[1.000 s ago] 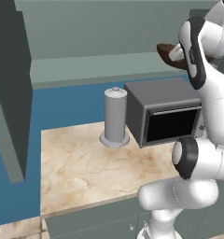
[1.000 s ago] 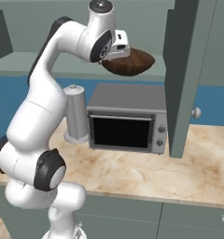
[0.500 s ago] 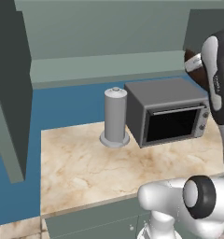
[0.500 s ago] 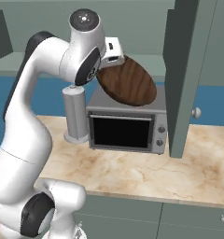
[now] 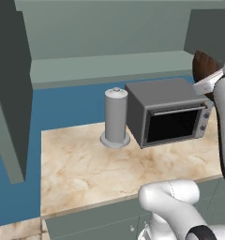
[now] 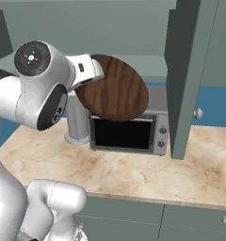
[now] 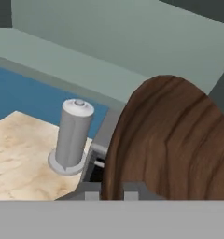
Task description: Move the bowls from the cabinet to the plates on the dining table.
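Left to right: cabinet door (image 5: 11, 89) is seen open at far left, w/ pale shelf (image 5: 114, 65) behind. A grey canister (image 5: 116, 117) stands upright on the marble counter (image 5: 86, 164), just left of the toaster oven (image 5: 168, 115). Above the oven, the wooden bowl (image 6: 112, 87) is held in the air by its rim, tipped nearly on edge, open inside facing the right base cam, rim plane approx. vertical. Gripper (image 7: 113, 189) is clamped shut on the bowl's edge.
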You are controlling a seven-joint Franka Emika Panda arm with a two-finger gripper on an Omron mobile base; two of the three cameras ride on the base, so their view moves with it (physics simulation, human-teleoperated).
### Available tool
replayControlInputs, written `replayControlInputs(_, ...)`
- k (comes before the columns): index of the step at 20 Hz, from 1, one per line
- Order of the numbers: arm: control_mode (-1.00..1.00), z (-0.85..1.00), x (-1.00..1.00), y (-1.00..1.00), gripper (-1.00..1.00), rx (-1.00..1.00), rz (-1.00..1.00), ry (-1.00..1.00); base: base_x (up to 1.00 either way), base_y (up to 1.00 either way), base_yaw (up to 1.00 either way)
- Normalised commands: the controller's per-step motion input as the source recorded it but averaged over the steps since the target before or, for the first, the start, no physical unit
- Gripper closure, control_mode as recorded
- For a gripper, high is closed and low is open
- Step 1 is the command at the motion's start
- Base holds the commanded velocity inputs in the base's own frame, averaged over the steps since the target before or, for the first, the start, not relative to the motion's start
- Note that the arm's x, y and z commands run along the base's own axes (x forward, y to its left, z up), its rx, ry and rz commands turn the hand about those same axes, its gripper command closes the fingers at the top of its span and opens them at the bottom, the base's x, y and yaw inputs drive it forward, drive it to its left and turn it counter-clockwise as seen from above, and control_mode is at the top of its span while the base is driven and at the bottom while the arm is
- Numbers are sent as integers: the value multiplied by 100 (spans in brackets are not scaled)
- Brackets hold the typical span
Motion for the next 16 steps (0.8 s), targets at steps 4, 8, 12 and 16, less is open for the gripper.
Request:
replayControlInputs(4, -100, 2, -99, 33, 100, -17, 1, 0, 0, 0, 0)
replayControlInputs(8, -100, 12, -89, 20, 100, -21, 2, 7, 0, 0, 0)
replayControlInputs(12, -100, 0, -34, 24, 100, -24, 6, 24, 0, 0, 0)
replayControlInputs(16, -100, -10, -5, 37, 100, -18, 7, 38, 0, 0, 0)
